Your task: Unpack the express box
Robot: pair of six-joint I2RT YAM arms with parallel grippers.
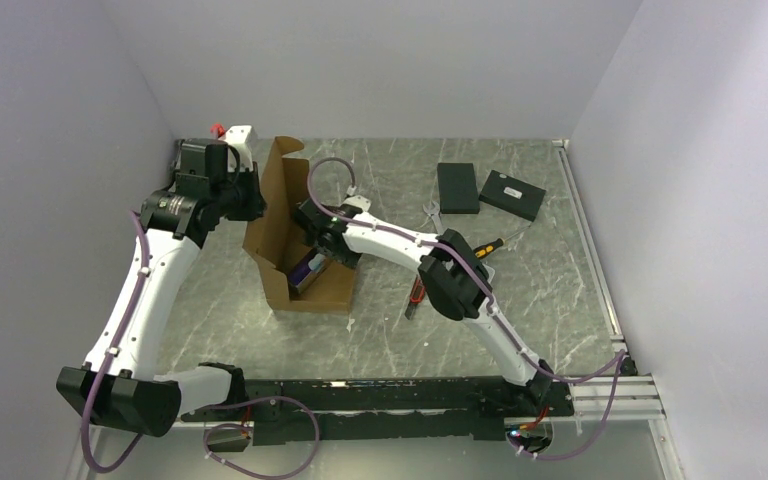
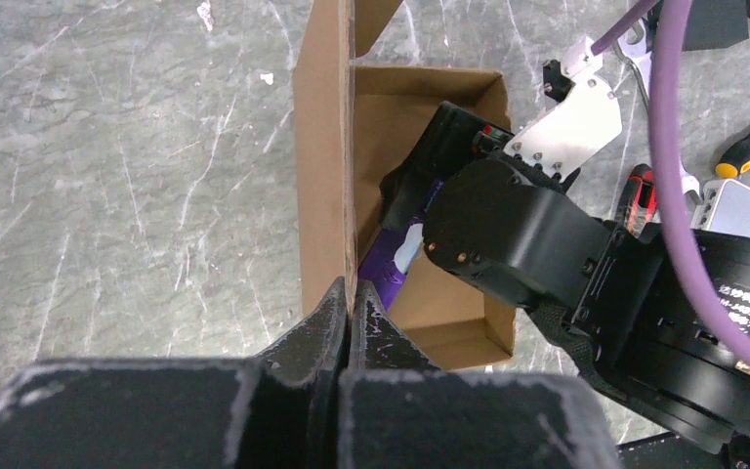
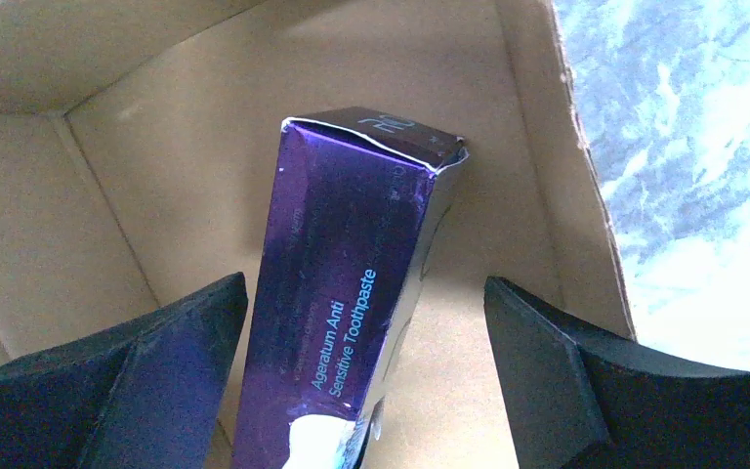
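The flat brown cardboard express box (image 1: 305, 290) lies open on the grey table (image 1: 390, 330), its flap (image 2: 322, 147) pinched upright by the left hand (image 2: 350, 298), while the nearer right hand (image 3: 366, 293) stands wide inside it astride a purple toothpaste carton (image 3: 347, 225) running 7 to 1 o'clock.

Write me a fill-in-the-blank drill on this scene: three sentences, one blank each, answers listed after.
1. The left pincer is shut on the upright ____ of the express box.
2. The right pincer is open inside that box, its fingers on either side of a purple ____ carton.
3. Two small ____ boxes lie on the table, outside the cardboard.
Missing words: flap; toothpaste; black.
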